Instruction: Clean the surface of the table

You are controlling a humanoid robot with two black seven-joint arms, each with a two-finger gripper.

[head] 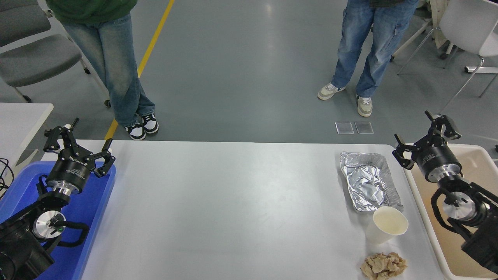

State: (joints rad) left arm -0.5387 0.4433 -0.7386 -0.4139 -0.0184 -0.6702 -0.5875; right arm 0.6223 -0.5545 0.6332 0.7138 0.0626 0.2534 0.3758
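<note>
Right gripper [426, 135] hanging spread, empty, over beige bin [480, 163] off the table surface's [233, 206] right edge. Left gripper [78, 144] sitting spread over blue bin [89, 206] at left edge. Foil tray [369, 186], paper cup [385, 229], crumpled brown paper [383, 265] lying along right edge, toward near corner.

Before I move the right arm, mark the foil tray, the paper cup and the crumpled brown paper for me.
foil tray [369, 186], head view, on its crinkled inner floor.
paper cup [390, 220], head view, inside its open mouth.
crumpled brown paper [383, 265], head view, on the middle of the wad.
</note>
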